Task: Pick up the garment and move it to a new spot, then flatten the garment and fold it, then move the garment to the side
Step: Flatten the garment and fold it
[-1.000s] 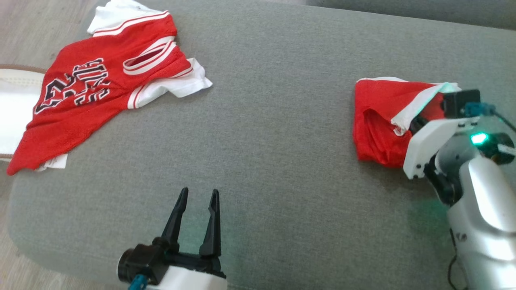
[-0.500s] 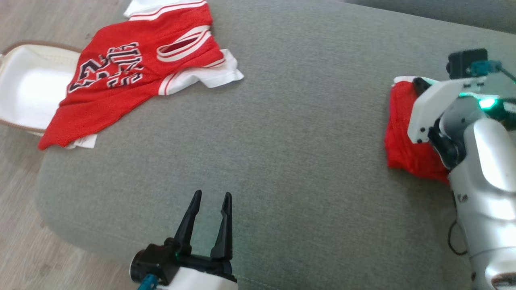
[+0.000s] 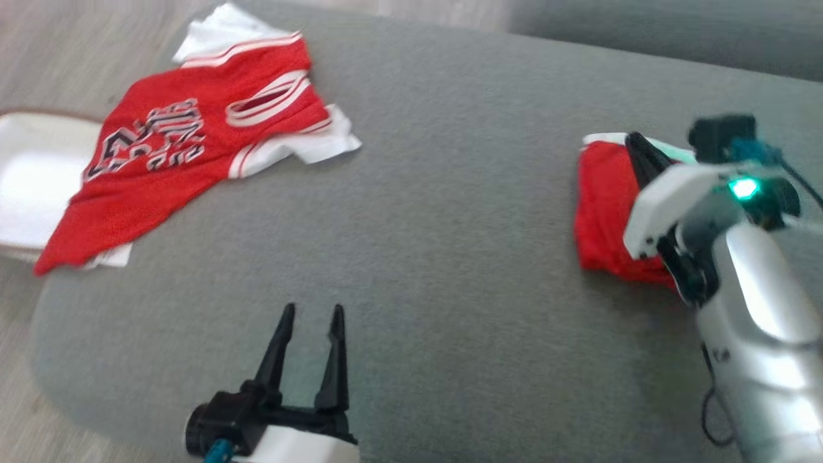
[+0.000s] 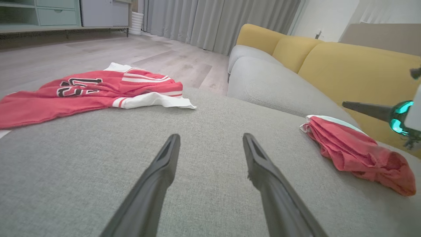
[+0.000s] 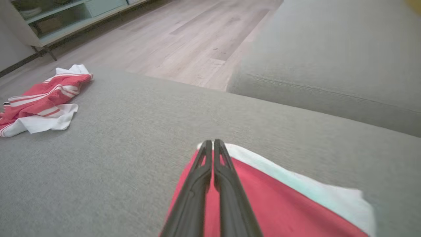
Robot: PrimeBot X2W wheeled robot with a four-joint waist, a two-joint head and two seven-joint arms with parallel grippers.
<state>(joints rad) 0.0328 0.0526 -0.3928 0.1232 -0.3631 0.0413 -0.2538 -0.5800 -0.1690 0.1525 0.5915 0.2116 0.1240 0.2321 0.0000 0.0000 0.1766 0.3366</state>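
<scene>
The right gripper (image 3: pixel 633 138) is hovering clenched, empty, above the garment (image 3: pixel 601 199). The left gripper (image 3: pixel 312 312) is gaping over bare cushion (image 3: pixel 450 225); a jersey (image 3: pixel 161 161) is overhanging its left edge.

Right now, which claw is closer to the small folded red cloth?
Right. The right claw hangs shut just over the cloth. The left claw sits open, well away over the sofa.

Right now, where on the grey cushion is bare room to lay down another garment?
The widest bare patch of the cushion lies between the jersey and the folded red garment, ahead of the left claw. The right side is crowded: the right claw hangs over that garment.
</scene>
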